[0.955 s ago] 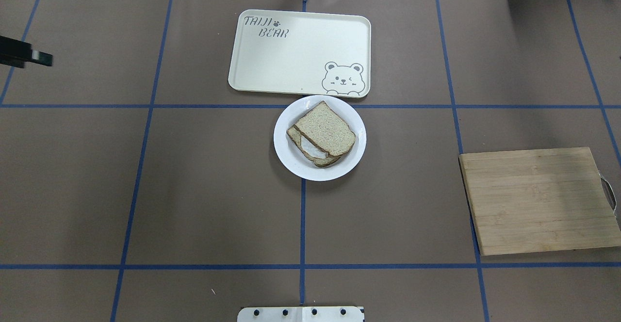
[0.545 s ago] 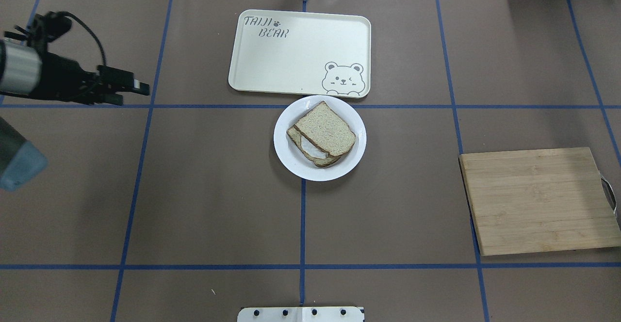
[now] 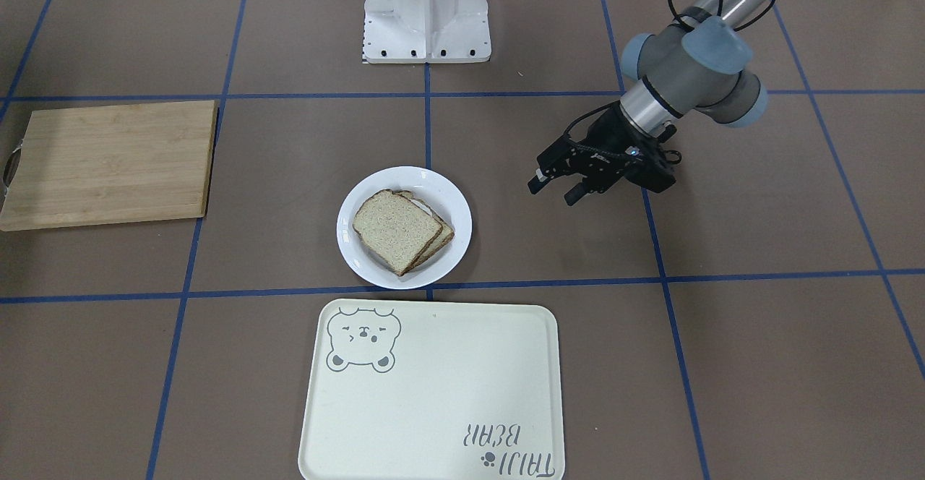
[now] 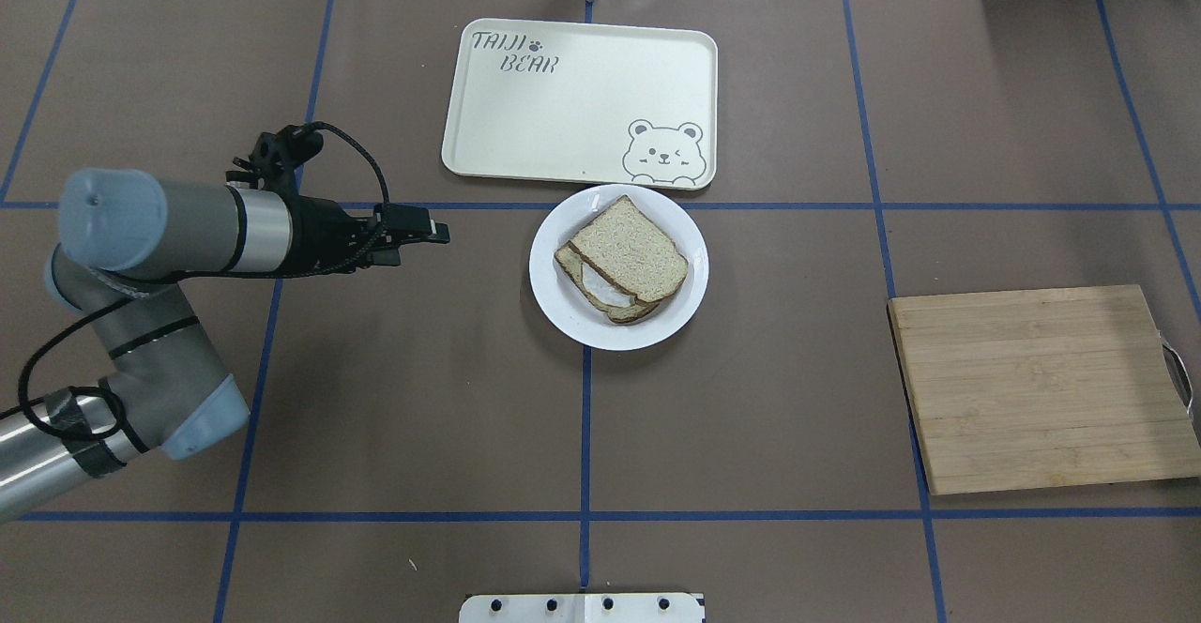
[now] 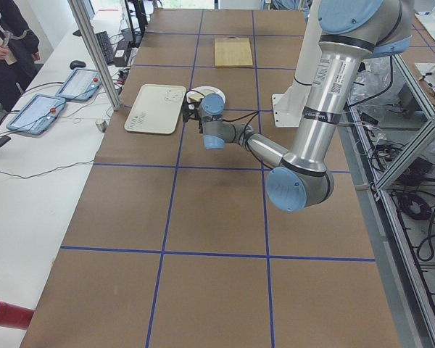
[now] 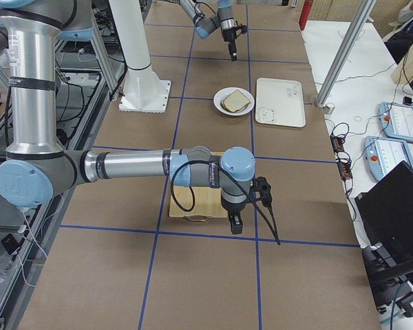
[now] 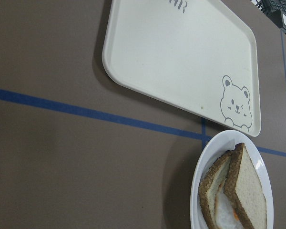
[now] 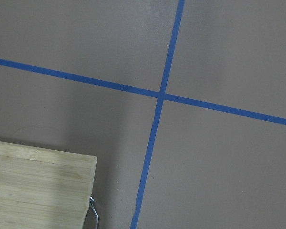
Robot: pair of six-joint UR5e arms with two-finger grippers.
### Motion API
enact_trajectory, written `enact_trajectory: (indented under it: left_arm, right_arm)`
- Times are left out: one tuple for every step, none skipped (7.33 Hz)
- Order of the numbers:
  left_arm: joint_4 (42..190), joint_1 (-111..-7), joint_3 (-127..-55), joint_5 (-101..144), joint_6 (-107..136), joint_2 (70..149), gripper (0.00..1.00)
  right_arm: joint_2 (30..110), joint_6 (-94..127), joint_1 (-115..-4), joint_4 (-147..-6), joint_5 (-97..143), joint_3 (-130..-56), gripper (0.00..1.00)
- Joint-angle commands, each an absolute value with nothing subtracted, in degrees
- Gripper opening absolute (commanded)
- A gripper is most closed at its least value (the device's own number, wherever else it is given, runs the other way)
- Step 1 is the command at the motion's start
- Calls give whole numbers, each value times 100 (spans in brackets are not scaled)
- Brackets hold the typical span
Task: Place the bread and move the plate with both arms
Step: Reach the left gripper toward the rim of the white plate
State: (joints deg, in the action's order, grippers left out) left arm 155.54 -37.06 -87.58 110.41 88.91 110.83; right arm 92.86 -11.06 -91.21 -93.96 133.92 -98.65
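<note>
Overhead, left to right: the left hand (image 4: pixel 422 238), fingers parted and holding nothing, hangs apart from 1 plate (image 4: pixel 563 309) at the centre of the desk (image 4: pixel 375 398), just beside 1 tray (image 4: pixel 563 107); 1 cutting board (image 4: pixel 1041 388) lies far right. The plate carries 2 slices of bread (image 4: pixel 629 250) with egg between them, whose white is plain overhead but barely seen from the front. The right hand (image 6: pixel 235 221) appears only in the exterior right view, near the board; how far it is parted cannot be told. The left wrist view crops the plate.
</note>
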Motion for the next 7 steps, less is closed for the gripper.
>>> enact_trajectory:
  left_arm:
    - [16161, -3350, -8202, 10890, 9131, 11399, 73]
    - [16172, -3149, -8226, 10663, 9141, 11460, 69]
    - [16146, -2999, -8200, 10470, 9141, 11591, 69]
    - [16119, -2823, -8174, 10215, 9141, 11680, 63]
    - [16093, -2691, -8139, 10109, 9141, 11733, 62]
    - [16093, -2637, -8095, 10029, 9141, 11751, 62]
    - [16084, -2628, -8025, 10028, 9141, 11768, 62]
  right_arm:
    - [9290, -1099, -9123, -9396, 13395, -9861, 100]
    - [9290, -1090, -9123, -9396, 13403, -9870, 100]
    - [9290, -1081, -9123, -9396, 13395, -9861, 100]
    - [9281, -1081, -9123, -9396, 13395, -9861, 100]
    - [9290, -1081, -9123, -9396, 13395, -9861, 100]
    - [9290, -1081, -9123, -9396, 13395, -9861, 100]
    - [9290, -1072, -9123, -9396, 13403, -9861, 100]
